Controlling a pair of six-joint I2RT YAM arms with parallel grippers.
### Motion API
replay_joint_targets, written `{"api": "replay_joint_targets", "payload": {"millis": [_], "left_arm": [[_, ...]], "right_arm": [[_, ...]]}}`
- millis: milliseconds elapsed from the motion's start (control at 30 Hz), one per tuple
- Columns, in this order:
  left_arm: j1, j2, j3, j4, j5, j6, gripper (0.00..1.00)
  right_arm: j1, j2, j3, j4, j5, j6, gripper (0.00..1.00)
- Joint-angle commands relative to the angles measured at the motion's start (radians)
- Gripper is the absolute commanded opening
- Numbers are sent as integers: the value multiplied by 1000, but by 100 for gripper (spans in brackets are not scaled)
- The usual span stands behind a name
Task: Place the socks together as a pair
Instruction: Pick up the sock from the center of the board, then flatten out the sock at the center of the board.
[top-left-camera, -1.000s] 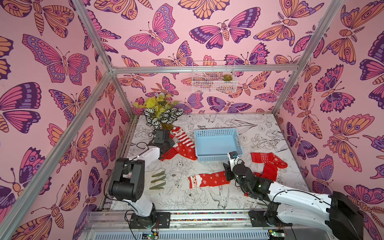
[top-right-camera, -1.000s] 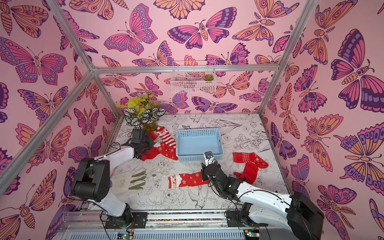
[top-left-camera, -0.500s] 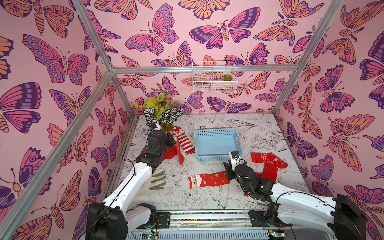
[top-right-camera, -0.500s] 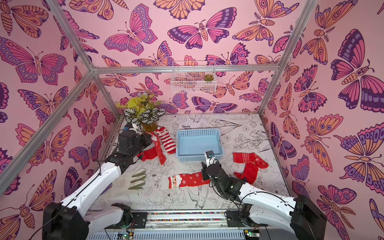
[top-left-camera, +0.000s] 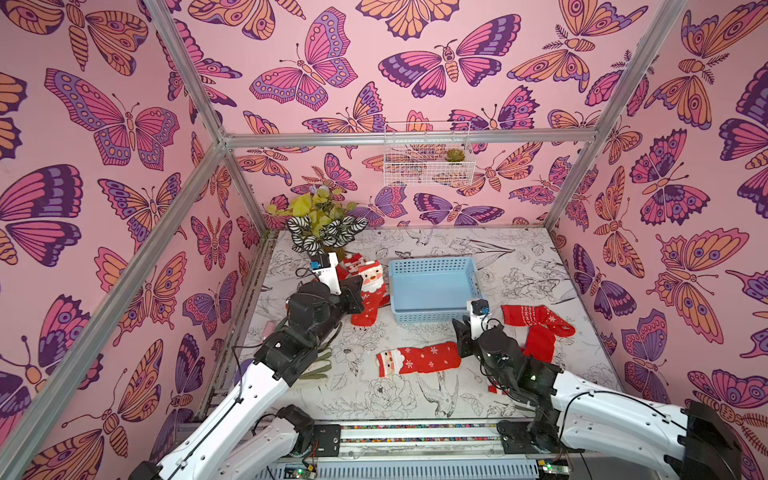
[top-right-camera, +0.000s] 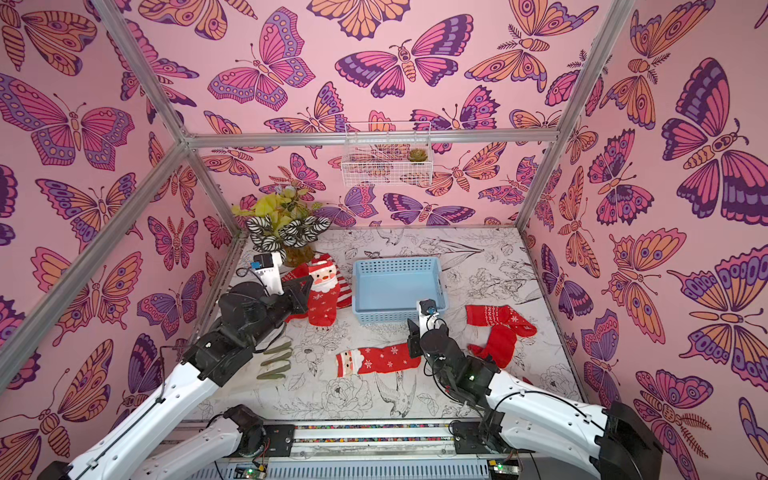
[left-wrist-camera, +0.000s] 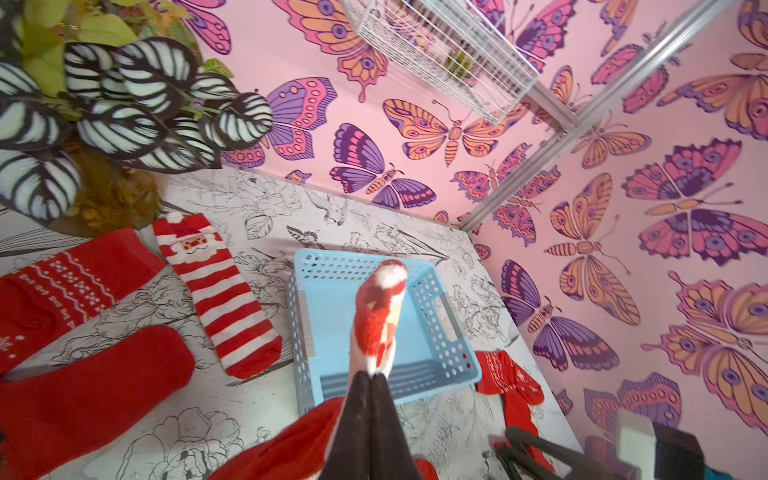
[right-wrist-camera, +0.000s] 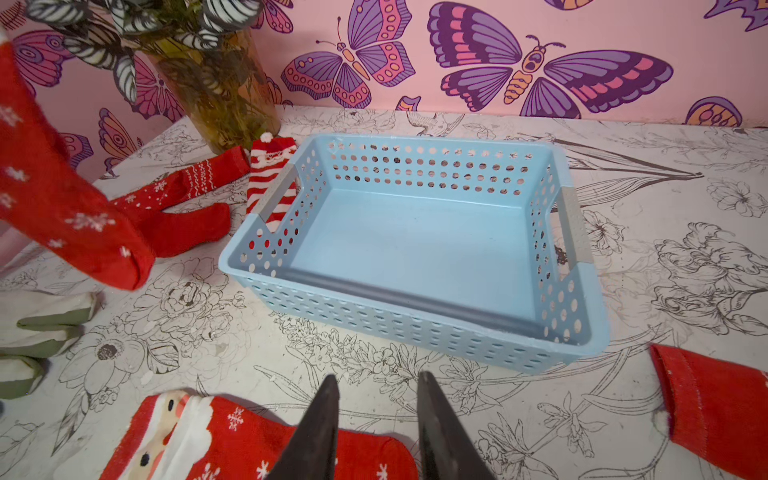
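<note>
Left of the blue basket (top-left-camera: 432, 318), raised: left end effector (left-wrist-camera: 372, 376), jaws together, clamped on a Santa-faced snowflake sock (top-left-camera: 371, 291). Santa face up, toe hanging toward the table (top-left-camera: 415, 399); toe contact with the table not determinable.

Behind the held sock, flat on the table:
- red-white striped Santa sock (left-wrist-camera: 224, 299), just beside the basket wall;
- white-patterned red sock (left-wrist-camera: 54, 286) and plain red sock (left-wrist-camera: 91, 382), near the plant (top-left-camera: 324, 226).

In front of the basket, lying flat: second Santa-faced snowflake sock (top-left-camera: 419, 359). Over its end opposite the face: right end effector (right-wrist-camera: 376, 378), jaws apart, gripping nothing.

Right of the basket, touching each other: further white-patterned sock (top-left-camera: 528, 316) and further plain red sock (top-left-camera: 540, 345).

Near the left arm: cream glove (top-right-camera: 276, 359) with olive fingertips.
</note>
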Motion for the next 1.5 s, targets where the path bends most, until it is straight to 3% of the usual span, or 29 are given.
{"api": "replay_joint_targets", "payload": {"millis": [0,167,333,533,633,767,900,967,1067,1233,1300,1400,1467], "left_arm": [[-75,-2,-1,-33,-40,29,0],[-272,62,27,-4,-157,5,0],[-453,187,83,71,-230,-14,0],[-624,239,57,161,-502,-152,0],[-626,225,-48,195,-601,-266,0],[-609,173,-245,153,-769,-532,0],[-545,154,-341,-6,-772,-762,0],[-527,162,-363,-75,-787,-838,0],[-487,167,-396,-87,-786,-879,0],[-423,170,-413,-127,-745,-889,1],[-417,166,-434,-127,-726,-897,15],[-417,130,-445,-151,-705,-829,48],[-416,87,-441,-169,-701,-756,60]], "right_arm": [[-5,-44,-26,-16,53,6,34],[-5,-159,-24,-126,143,13,34],[-5,-309,-20,-313,279,120,34],[-5,-424,-4,-489,248,232,36],[-5,-393,26,-567,216,312,36],[-4,-261,83,-611,96,396,35],[5,-84,116,-534,-65,455,35],[43,6,140,-489,-87,465,35],[119,135,197,-463,-57,467,36],[130,263,244,-412,-135,494,37],[130,296,240,-361,-169,507,37],[131,342,258,-352,-191,534,37],[131,363,261,-339,-208,558,37]]}}
